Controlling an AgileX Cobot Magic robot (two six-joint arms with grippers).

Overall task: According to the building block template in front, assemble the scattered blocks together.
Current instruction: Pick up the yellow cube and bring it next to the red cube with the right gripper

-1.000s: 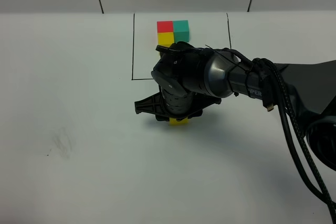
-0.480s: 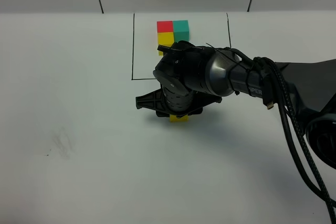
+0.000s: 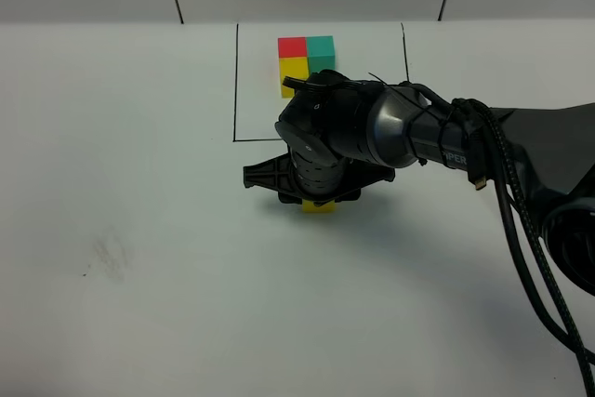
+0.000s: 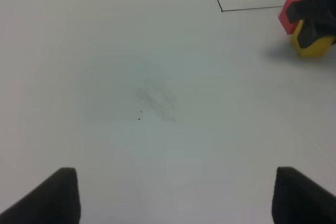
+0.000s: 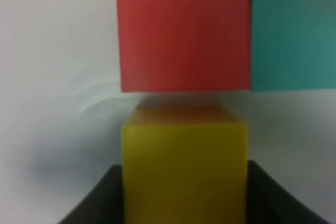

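The template (image 3: pixel 307 55), a joined red, teal and yellow L, sits at the back inside the thin black rectangle (image 3: pixel 235 90). My right gripper (image 3: pixel 316 200) reaches across the middle, just in front of the rectangle, and is shut on the loose yellow cube (image 3: pixel 319 208). In the right wrist view the yellow cube (image 5: pixel 184 171) sits between the fingers (image 5: pixel 100 198), just short of the loose red cube (image 5: pixel 184 30), which has the teal cube (image 5: pixel 294 30) beside it. The left wrist view shows the red cube (image 4: pixel 286 15) and yellow cube (image 4: pixel 312 45) far off. My left gripper (image 4: pixel 181 198) is open and empty.
The white table (image 3: pixel 139 230) carries a faint grey smudge (image 3: pixel 112 253) at the left front. The right arm and its black cables (image 3: pixel 521 220) cross the right side. In the exterior view the arm hides the loose red and teal cubes.
My right gripper has moved slightly toward the back and right, carrying the yellow cube closer to the black rectangle.
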